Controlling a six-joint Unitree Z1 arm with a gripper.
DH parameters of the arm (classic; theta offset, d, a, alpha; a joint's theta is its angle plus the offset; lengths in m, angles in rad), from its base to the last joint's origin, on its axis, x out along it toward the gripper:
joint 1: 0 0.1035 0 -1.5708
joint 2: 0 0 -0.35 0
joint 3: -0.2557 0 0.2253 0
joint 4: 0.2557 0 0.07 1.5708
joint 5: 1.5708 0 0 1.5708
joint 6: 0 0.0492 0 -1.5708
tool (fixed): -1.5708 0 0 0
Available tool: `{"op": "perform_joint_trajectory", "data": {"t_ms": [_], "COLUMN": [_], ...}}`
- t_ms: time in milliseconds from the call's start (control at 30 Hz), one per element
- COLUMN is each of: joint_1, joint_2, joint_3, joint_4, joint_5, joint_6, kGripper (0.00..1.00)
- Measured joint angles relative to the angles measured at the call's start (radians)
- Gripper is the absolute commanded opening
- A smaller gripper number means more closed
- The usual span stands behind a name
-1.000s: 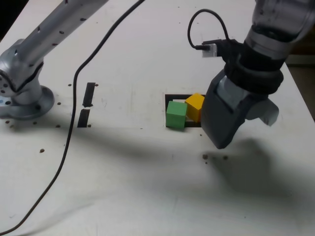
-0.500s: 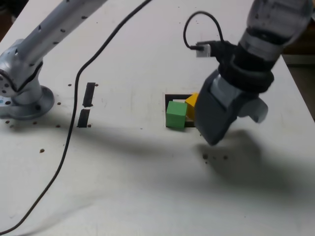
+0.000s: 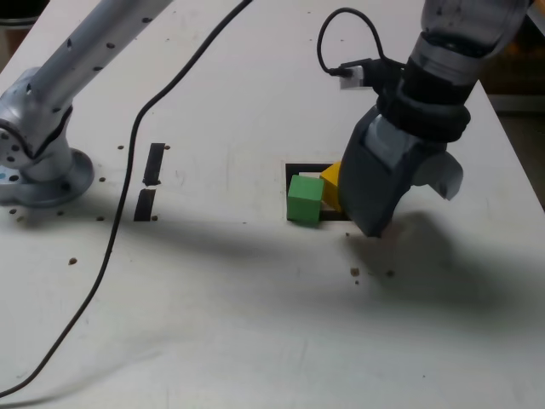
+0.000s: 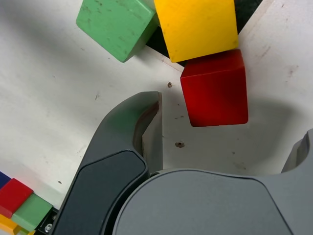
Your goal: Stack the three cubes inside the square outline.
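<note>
- My gripper (image 4: 225, 115) stands wide open and holds nothing; in the wrist view the red cube (image 4: 215, 88) sits on the table between my jaws, touched by neither.
- All three cubes lie flat, none stacked yet. The yellow cube (image 4: 198, 27) is a small gap away from the red one, and the green cube (image 4: 117, 24) sits just beside the yellow.
- In the exterior view the green cube (image 3: 304, 198) overlaps the square outline (image 3: 298, 167) at its left edge and the yellow cube (image 3: 332, 181) lies within it; the red one is hidden behind my gripper (image 3: 373, 226) (so I cannot tell how much of it is inside the frame).
- My worry: red and yellow are close together, so closing on red could drag or twist the yellow, which may in turn nudge the green.
- One finger (image 4: 146, 132) looks nearer the red cube than the other, so an off-centre squeeze might skid the cube sideways instead of seating it.
- If I descend much lower, a fingertip may land on the yellow cube's corner and jam.
</note>
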Motion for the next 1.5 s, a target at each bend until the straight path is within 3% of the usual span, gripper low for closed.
{"op": "perform_joint_trajectory", "data": {"t_ms": [367,733,967,1167,1500], "joint_1": [0.032,0.051,0.062,0.065,0.061], "joint_2": [0.004,0.004,0.005,0.005,0.005], "joint_3": [0.044,0.084,0.112,0.121,0.138], "joint_4": [-0.044,-0.103,-0.101,-0.103,-0.156], "joint_5": [-0.027,0.005,-0.009,-0.027,-0.026], "joint_6": [0.045,0.105,0.108,0.110,0.107], "kGripper": [0.97,0.99,0.94,0.77,0.31]}}
